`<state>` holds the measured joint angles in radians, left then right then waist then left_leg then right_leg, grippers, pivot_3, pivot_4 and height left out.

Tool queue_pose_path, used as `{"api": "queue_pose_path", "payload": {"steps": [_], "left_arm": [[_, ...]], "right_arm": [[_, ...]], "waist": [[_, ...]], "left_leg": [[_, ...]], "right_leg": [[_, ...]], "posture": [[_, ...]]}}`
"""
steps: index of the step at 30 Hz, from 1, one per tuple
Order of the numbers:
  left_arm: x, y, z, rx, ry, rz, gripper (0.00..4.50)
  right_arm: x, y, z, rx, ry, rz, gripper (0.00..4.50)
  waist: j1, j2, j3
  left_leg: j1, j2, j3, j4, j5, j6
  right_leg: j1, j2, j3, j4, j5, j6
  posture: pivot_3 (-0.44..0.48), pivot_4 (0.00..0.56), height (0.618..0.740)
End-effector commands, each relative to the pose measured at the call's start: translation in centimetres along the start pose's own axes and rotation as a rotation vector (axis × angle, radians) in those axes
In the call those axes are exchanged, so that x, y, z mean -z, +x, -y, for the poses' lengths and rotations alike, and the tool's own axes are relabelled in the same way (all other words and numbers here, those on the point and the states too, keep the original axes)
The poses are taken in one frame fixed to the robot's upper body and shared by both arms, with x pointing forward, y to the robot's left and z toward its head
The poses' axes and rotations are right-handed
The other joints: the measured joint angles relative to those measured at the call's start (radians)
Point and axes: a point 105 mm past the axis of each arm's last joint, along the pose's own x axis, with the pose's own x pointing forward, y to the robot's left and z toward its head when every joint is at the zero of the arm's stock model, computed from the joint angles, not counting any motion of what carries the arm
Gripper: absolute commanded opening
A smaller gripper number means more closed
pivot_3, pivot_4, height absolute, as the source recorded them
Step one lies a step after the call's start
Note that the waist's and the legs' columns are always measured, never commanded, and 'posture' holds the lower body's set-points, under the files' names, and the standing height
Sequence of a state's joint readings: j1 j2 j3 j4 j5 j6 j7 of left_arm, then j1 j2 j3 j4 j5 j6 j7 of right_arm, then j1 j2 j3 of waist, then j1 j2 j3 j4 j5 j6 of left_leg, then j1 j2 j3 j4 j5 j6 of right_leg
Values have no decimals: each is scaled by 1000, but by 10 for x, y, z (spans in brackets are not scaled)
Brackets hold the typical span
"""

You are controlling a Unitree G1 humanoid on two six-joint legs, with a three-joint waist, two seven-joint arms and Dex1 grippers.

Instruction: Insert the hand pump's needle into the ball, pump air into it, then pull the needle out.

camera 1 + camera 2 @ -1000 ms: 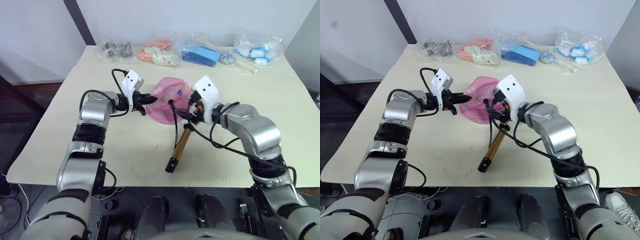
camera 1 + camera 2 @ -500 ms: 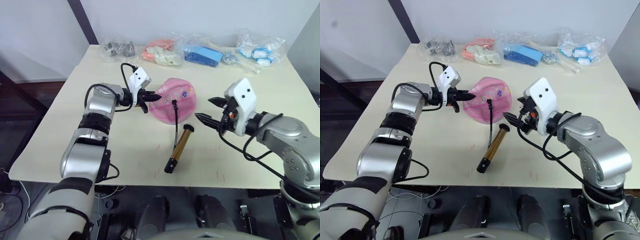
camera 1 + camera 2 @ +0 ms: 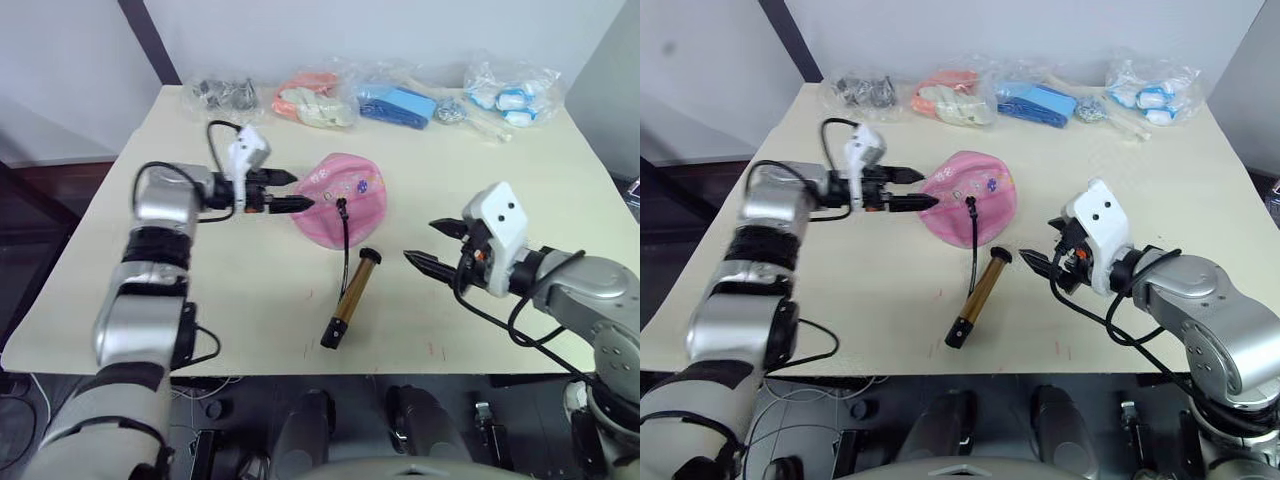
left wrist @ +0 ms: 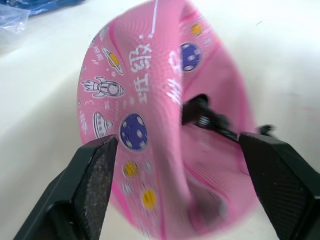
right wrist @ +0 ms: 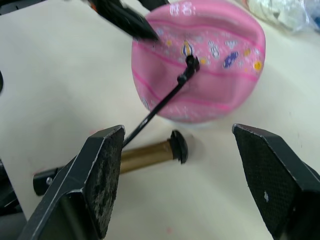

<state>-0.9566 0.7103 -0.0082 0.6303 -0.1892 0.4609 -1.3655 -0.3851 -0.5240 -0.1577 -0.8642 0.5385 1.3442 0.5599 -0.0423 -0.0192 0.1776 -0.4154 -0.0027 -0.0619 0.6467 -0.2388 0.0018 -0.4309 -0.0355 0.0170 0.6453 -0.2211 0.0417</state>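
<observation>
The pink ball (image 3: 340,192), dented and printed with small cartoons, lies mid-table. The needle's black fitting (image 5: 189,62) sits at the ball's valve; the pin itself is hidden. The black hose (image 3: 346,250) runs from it down to the gold hand pump (image 3: 350,297), which lies flat on the table nearer to me. My left gripper (image 3: 298,191) stands open at the ball's left edge, its fingers (image 4: 95,170) spread wide with the ball just ahead of them. Right of the pump, my right gripper (image 3: 420,240) hovers open and empty.
Clear plastic bags line the table's far edge: dark metal parts (image 3: 225,95), orange-pink items (image 3: 310,100), blue items (image 3: 400,103) and blue-white items (image 3: 510,95). Bare tabletop (image 3: 250,290) lies left of the pump.
My left gripper has opened at the ball's left edge. My right gripper has drawn back from the needle and ball to the right of the pump. The camera has shifted too.
</observation>
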Motion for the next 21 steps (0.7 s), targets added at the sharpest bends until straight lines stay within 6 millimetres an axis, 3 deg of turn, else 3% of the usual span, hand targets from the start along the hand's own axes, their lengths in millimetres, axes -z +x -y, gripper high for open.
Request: {"api": "queue_pose_path", "payload": {"steps": [1, 6, 9, 14, 17, 21], "left_arm": [[-14, -23, 17, 50, 2, 25, 4119], [-4, -48, 37, 69, -43, -29, 4119], [5, -54, 61, 113, -68, -75, 4119], [16, -36, 98, 159, -169, -139, 4119], [17, -14, 116, 134, -203, -196, 4195], [13, 7, 125, 87, -287, -290, 4195]], "right_arm": [[-9, -13, -3, -30, -45, 58, 3620], [-9, -33, 0, -62, -59, 58, 3620], [-15, -51, 1, -49, -109, 96, 3620], [-9, -68, -12, -133, -81, 84, 3620], [-7, -77, -11, -136, -76, 51, 4460], [-1, -83, -14, -135, -87, 0, 4486]], "waist": [[1, 0, 0], [6, 0, 0], [9, 0, 1], [15, -1, 1], [21, -2, 1], [31, -4, 3]], "left_leg": [[-1, 0, 0, 1, 0, 0], [-1, 4, 2, 3, 0, 0], [0, 5, 2, 5, 0, 0], [1, 6, 2, 7, 0, 0], [2, 6, 3, 10, 0, 0], [1, 5, 1, 19, 0, 0]], "right_leg": [[-1, 0, 0, 1, 0, 0], [-1, 0, 1, 2, 0, 0], [0, 1, 0, 3, -2, 3], [1, 2, 1, 5, -2, 3], [2, 1, 2, 8, -2, 4], [3, 3, 0, 14, -2, 5]], "posture": [[0, 150, 740], [0, 150, 740], [0, 150, 740], [0, 150, 740], [0, 150, 740], [0, 150, 740]]}}
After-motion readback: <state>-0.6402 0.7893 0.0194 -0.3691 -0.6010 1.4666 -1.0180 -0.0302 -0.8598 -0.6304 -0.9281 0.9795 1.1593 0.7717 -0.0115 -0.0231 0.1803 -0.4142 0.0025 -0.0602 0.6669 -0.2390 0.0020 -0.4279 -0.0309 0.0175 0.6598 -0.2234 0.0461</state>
